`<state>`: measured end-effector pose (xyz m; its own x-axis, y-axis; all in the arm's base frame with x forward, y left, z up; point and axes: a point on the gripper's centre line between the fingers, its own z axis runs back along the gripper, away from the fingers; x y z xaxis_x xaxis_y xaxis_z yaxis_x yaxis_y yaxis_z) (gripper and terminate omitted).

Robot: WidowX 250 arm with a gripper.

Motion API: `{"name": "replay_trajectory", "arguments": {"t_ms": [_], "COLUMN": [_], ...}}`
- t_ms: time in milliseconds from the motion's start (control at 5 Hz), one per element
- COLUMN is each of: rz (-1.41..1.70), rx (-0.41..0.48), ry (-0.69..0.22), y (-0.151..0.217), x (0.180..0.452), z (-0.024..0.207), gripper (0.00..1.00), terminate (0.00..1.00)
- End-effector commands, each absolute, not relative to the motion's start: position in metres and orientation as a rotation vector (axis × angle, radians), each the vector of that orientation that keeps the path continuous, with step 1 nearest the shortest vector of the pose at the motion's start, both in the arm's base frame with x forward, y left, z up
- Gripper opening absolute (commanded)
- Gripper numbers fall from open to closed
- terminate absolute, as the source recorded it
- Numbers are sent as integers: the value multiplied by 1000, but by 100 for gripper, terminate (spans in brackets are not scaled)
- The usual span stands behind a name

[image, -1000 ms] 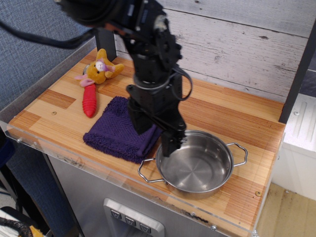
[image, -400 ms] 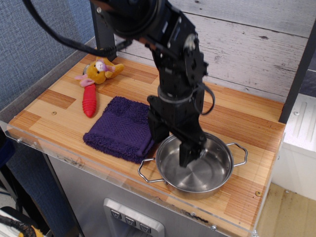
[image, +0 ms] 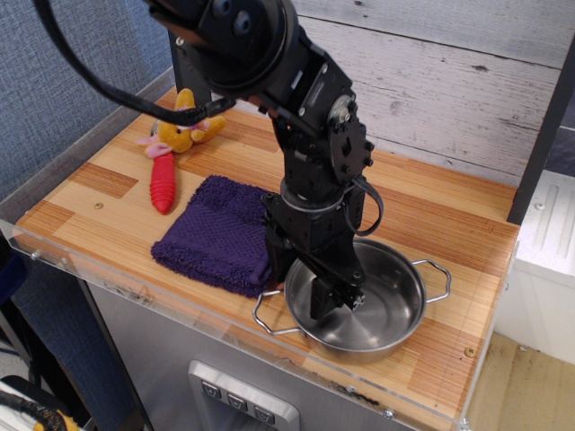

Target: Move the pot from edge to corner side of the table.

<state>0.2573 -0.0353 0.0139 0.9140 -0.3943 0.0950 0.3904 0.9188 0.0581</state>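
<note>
The shiny steel pot (image: pixel 386 314) stands upright near the front edge of the wooden table (image: pixel 431 215), towards the right. One wire handle (image: pixel 437 280) sticks out on its right and the other (image: pixel 265 319) on its front left. My black gripper (image: pixel 334 303) points down into the left half of the pot, low near its bottom. Its fingers look wide apart and hold nothing. The arm hides the pot's back-left rim.
A folded purple towel (image: pixel 216 233) lies just left of the pot and touches its left side. A red ribbed toy (image: pixel 163 182) and a yellow plush animal (image: pixel 180 130) lie at the back left. Clear acrylic edging (image: pixel 135 287) rims the front. A dark post (image: pixel 544 117) rises at the right.
My gripper moved right from the towel's edge over the pot, then came down and slightly left into it. The pot and the other things have not moved.
</note>
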Motion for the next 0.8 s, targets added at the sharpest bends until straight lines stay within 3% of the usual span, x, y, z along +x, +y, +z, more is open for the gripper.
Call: {"name": "replay_trajectory", "arguments": {"t_ms": [0,400,600], "rz": [-400,-392,-366], "rx": [41,37,24], "ry": [-148,-151,-163], "y": [-30,-28,-24], "x": [258,253,259], "z": [24,28,42], "gripper": [0,0,0], "terminate": [0,0,0]}}
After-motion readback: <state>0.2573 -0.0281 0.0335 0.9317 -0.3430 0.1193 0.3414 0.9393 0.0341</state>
